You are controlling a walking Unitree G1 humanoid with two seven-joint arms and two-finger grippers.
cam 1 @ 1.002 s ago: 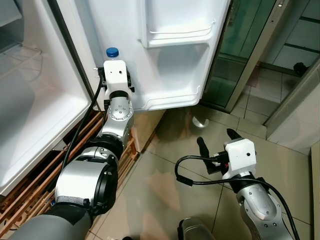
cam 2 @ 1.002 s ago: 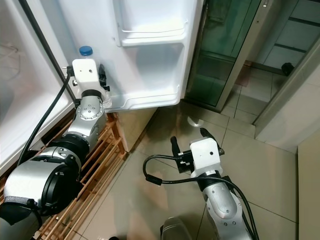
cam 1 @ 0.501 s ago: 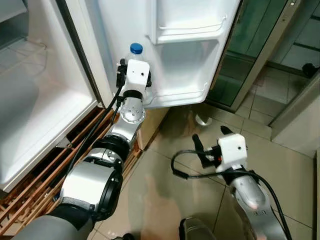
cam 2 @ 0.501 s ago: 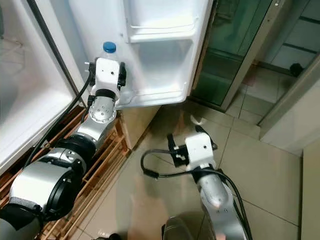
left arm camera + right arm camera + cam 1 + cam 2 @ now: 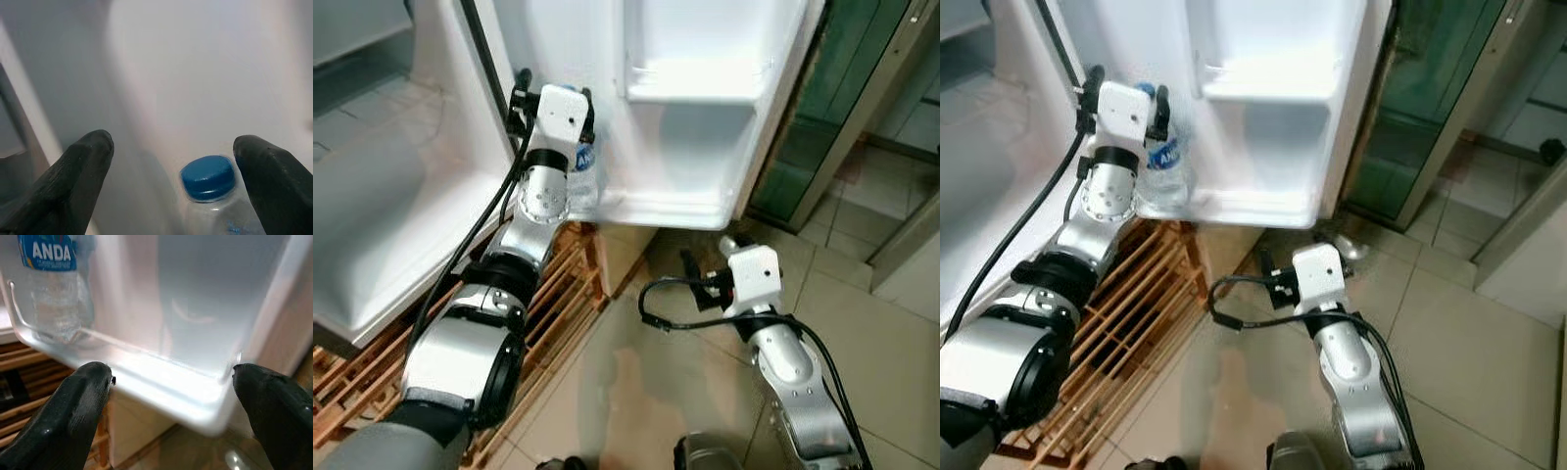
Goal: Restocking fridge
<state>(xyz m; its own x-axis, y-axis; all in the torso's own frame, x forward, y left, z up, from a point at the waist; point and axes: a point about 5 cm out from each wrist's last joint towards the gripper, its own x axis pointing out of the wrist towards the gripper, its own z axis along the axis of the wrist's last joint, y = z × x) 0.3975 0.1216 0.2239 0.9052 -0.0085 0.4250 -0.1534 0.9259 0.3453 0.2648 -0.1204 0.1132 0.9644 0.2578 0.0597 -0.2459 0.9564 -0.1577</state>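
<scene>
A clear water bottle (image 5: pixel 1167 166) with a blue cap (image 5: pixel 208 177) and a blue label stands in the left end of the fridge door's bottom shelf (image 5: pixel 1253 211). My left gripper (image 5: pixel 173 144) is at the bottle's top, open, with its fingers wide on either side of the cap and not touching it. My right gripper (image 5: pixel 171 377) is well above the floor, in front of that shelf (image 5: pixel 161 391). It is open and holds nothing.
An upper door shelf (image 5: pixel 1268 88) sits above the bottom one. The fridge's white interior (image 5: pixel 372 215) is to the left, over a wooden pallet (image 5: pixel 1136 313). A green glass door (image 5: pixel 1430 98) stands to the right. A small white object (image 5: pixel 1353 251) lies on the tiled floor.
The bottle has gone from my left gripper's grasp beside the door into the bottom door shelf, and that gripper now stands open. My right gripper has come closer to the door.
</scene>
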